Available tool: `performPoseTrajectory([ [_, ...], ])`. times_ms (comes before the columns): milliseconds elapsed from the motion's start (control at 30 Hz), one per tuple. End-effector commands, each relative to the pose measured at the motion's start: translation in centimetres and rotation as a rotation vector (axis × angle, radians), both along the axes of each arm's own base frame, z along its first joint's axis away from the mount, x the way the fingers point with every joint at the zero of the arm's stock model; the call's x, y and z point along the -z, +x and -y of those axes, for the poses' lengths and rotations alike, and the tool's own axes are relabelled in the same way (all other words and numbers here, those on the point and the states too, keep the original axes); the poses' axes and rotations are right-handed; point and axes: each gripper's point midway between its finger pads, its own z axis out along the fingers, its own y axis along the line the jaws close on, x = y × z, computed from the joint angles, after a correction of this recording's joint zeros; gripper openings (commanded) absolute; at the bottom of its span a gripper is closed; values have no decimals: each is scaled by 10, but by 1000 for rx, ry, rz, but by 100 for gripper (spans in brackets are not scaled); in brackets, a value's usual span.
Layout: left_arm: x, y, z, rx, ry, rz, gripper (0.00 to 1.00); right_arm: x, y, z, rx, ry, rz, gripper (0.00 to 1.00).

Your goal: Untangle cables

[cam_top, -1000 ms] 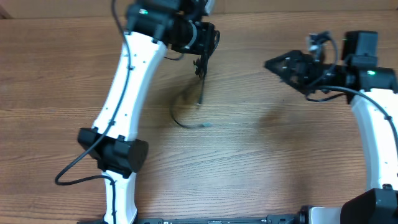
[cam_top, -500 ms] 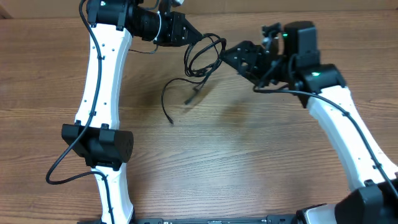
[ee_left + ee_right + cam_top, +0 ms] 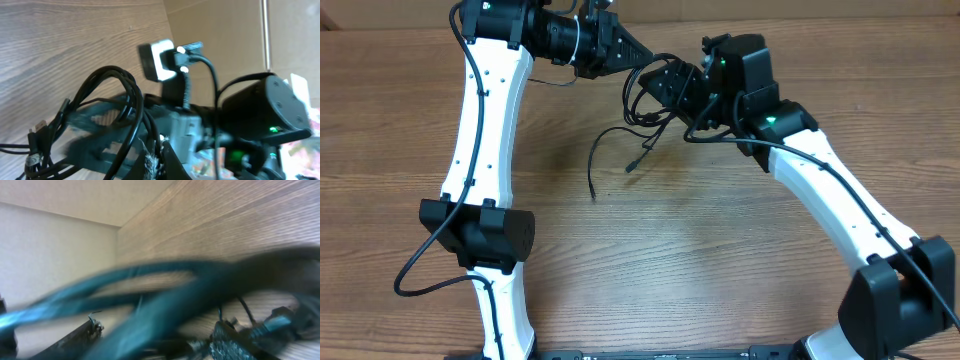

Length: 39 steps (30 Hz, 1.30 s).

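Observation:
The cables [image 3: 638, 106] are thin black cords, held as a loose bunch of loops above the far middle of the table. My left gripper [image 3: 630, 55] is shut on the top of the bunch; the left wrist view shows its jaws [image 3: 161, 161] pinched on the strands, with loops [image 3: 132, 100] fanning out. Two loose ends hang down, one strand [image 3: 592, 178] and one with a small plug [image 3: 632, 165]. My right gripper [image 3: 666, 86] reaches in from the right. Its fingers stand apart in the right wrist view [image 3: 155, 330], with blurred cable [image 3: 165, 300] across them.
The wooden table [image 3: 720, 260] spreads below both arms. The left arm's white link [image 3: 485, 120] runs down the left side and the right arm's link [image 3: 830, 190] crosses the right half. A cardboard wall [image 3: 225, 35] stands behind the table's far edge.
The right arm has swung left from the right side to the bunch, and its fingers have come closer together. The left gripper rose a little, still holding the cables, whose loops now hang spread.

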Motion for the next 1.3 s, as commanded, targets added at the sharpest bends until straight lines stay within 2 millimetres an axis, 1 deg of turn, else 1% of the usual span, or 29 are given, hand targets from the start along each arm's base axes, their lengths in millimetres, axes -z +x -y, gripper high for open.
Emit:
performPoseTrajectory([
  [0, -9, -9, 11, 32, -56, -42, 4, -8, 10, -8, 33, 28, 20, 70],
  [33, -9, -10, 13, 36, -56, -41, 4, -9, 12, -9, 40, 32, 26, 70],
  [100, -9, -12, 16, 39, -57, -54, 4, -11, 18, -6, 69, 29, 47, 64],
  [133, -10, -12, 17, 43, -60, -54, 4, -8, 21, -1, 101, 10, 46, 53],
  [167, -11, -10, 17, 42, -62, -40, 4, -3, 21, 2, 116, -7, 31, 38],
  [200, -11, -8, 15, 36, -63, -32, 4, -1, 20, 3, 115, -11, 21, 26],
  [267, -12, -1, 10, 18, -59, -4, 4, 4, 17, 6, 109, -32, 5, 7],
  [300, -10, 5, 5, -3, -42, 13, 4, 6, 14, 8, 94, -47, 1, 4],
  [367, 1, 20, -9, -73, 32, 36, 4, 5, 7, 14, 64, -75, 4, 4],
  [433, 14, 35, -29, -156, 128, 51, 4, -2, 1, 23, 51, -98, 19, 4],
  [467, 24, 44, -44, -214, 200, 58, 4, -9, -3, 29, 42, -113, 39, 4],
  [500, 31, 49, -54, -253, 249, 60, 4, -16, -7, 34, 37, -127, 59, 4],
  [533, 40, 56, -71, -308, 321, 61, 4, -26, -13, 44, 38, -141, 80, 4],
  [567, 44, 59, -79, -331, 357, 64, 4, -33, -17, 49, 42, -145, 91, 4],
  [600, 49, 62, -90, -359, 404, 73, 4, -44, -24, 59, 49, -152, 105, 4],
  [633, 52, 65, -98, -380, 446, 81, 4, -49, -27, 63, 54, -151, 109, 4],
  [667, 57, 67, -108, -408, 492, 82, 4, -59, -35, 73, 66, -150, 113, 4],
  [767, 67, 70, -129, -462, 603, 82, 4, -82, -54, 98, 90, -173, 152, 4],
  [800, 68, 70, -131, -466, 619, 83, 4, -85, -57, 101, 93, -178, 160, 4],
  [867, 73, 68, -140, -469, 680, 90, 4, -99, -71, 117, 112, -194, 186, 4],
  [900, 73, 68, -141, -469, 688, 91, 4, -100, -74, 120, 117, -195, 186, 4],
  [933, 75, 67, -145, -472, 712, 91, 4, -106, -82, 124, 106, -206, 210, 4],
  [1000, 76, 65, -145, -463, 715, 89, 4, -111, -92, 123, 66, -218, 242, 4],
  [1100, 77, 62, -144, -455, 714, 77, 5, -112, -99, 117, 3, -220, 265, 4],
  [1133, 77, 61, -143, -449, 709, 74, 8, -112, -101, 116, -13, -220, 269, 4],
  [1167, 77, 60, -139, -433, 695, 73, 15, -110, -102, 114, -34, -222, 272, 4],
  [1233, 74, 56, -126, -367, 649, 98, 33, -109, -104, 111, -63, -221, 278, 4],
  [1267, 69, 52, -112, -283, 594, 144, 58, -108, -104, 109, -72, -215, 274, 4],
])
